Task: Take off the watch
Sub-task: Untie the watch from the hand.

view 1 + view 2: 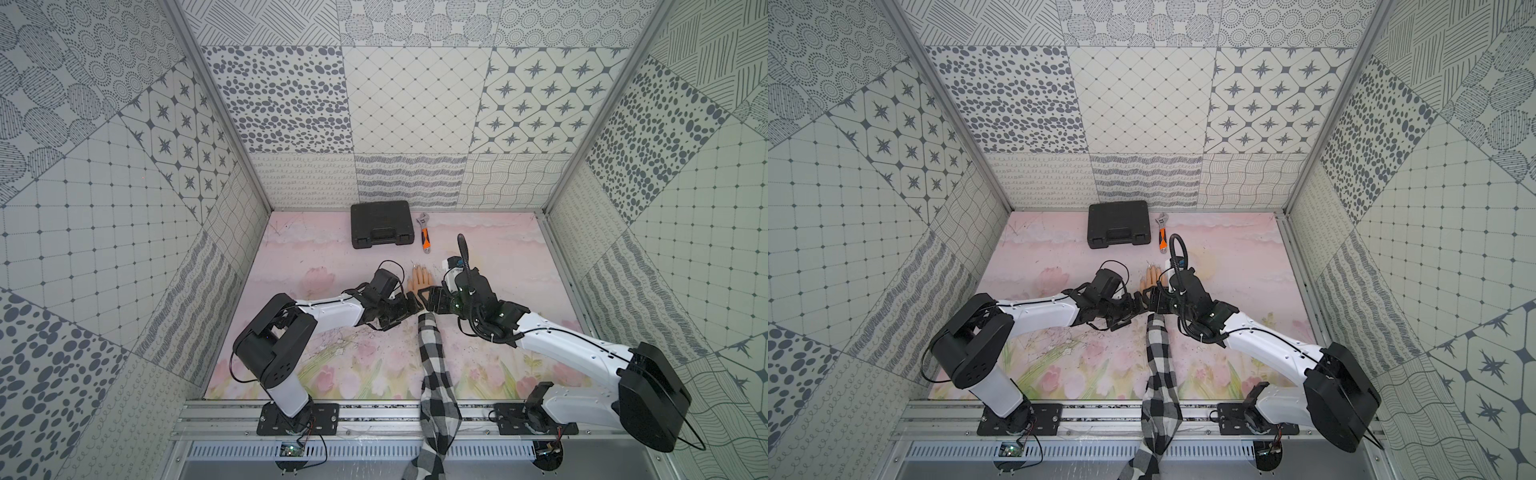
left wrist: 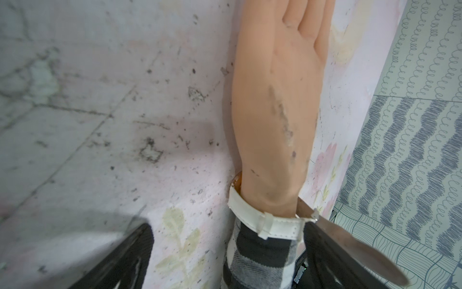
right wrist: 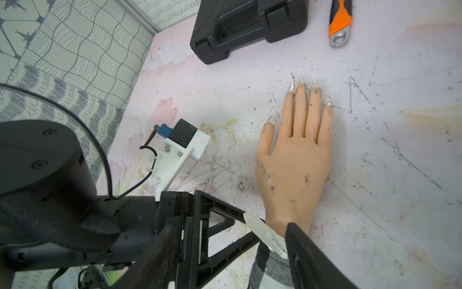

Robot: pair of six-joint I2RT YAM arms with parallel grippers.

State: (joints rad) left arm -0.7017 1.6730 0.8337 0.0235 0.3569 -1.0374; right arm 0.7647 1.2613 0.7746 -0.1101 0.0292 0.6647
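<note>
Checked sleeve (image 2: 260,260), watch (image 2: 265,222) crosswise (strap uppermost)

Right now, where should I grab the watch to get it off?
Probably the loose strap end: it sticks out free past the buckle on the thumb side, so pinch it from there. The rest of the watch lies snug round the wrist of the mannequin hand.

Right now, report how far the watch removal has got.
Done: the strap tail sticks out loose. In hand: nothing looks gripped; the left fingers and right fingers stand open beside the wrist. Left: the watch still circles the wrist of the mannequin hand.
</note>
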